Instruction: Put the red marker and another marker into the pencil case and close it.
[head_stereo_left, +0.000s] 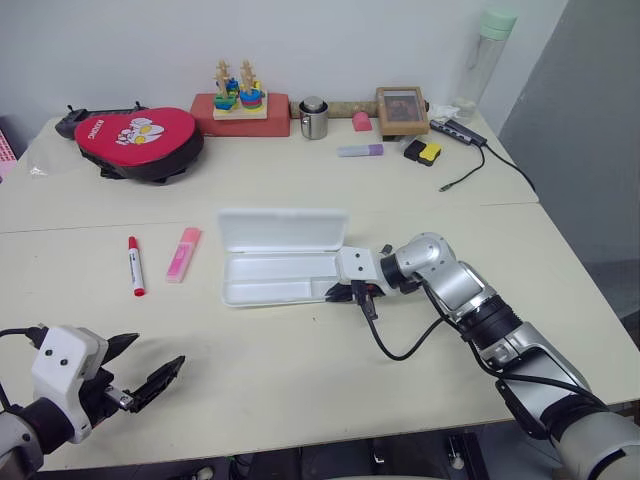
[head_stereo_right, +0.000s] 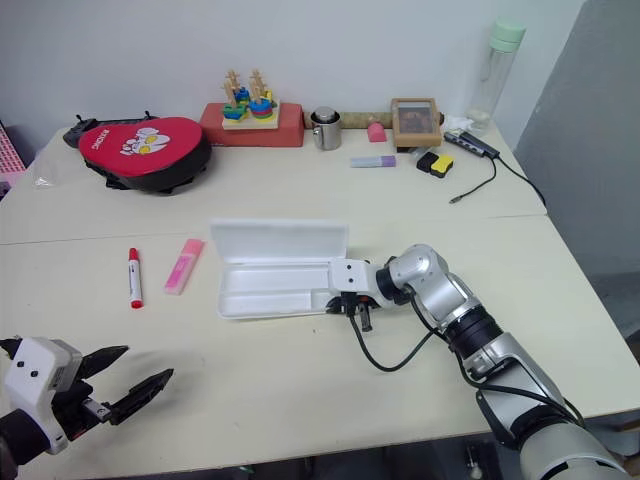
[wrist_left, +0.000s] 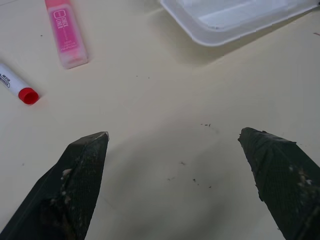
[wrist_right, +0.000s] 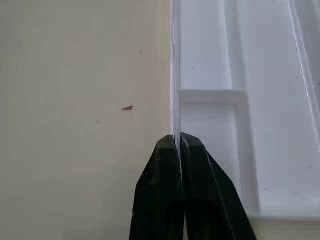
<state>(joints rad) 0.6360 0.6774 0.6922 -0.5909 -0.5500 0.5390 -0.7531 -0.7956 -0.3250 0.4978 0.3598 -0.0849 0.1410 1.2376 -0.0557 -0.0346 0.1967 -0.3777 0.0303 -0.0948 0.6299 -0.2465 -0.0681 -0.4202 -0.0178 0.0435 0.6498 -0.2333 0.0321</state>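
The white pencil case (head_stereo_left: 270, 280) lies open mid-table, its lid (head_stereo_left: 283, 230) flat behind the tray. My right gripper (head_stereo_left: 352, 293) is at the tray's near right corner, shut on the case's thin front rim (wrist_right: 175, 100); the right wrist view shows both fingers pinching that edge. The red marker (head_stereo_left: 133, 266) and the pink highlighter (head_stereo_left: 183, 254) lie side by side on the table to the left of the case. My left gripper (head_stereo_left: 159, 351) hovers open near the table's front left edge with nothing in it. The left wrist view shows the pink highlighter (wrist_left: 66, 35) and the marker's red end (wrist_left: 27, 95) ahead of it.
Along the back of the table stand a red pouch (head_stereo_left: 140, 140), a wooden stacking toy (head_stereo_left: 240, 95), a metal cup (head_stereo_left: 314, 118), a purple highlighter (head_stereo_left: 360, 150), a small picture frame (head_stereo_left: 402, 110), a bottle (head_stereo_left: 490, 50) and a cabled hub (head_stereo_left: 460, 132).
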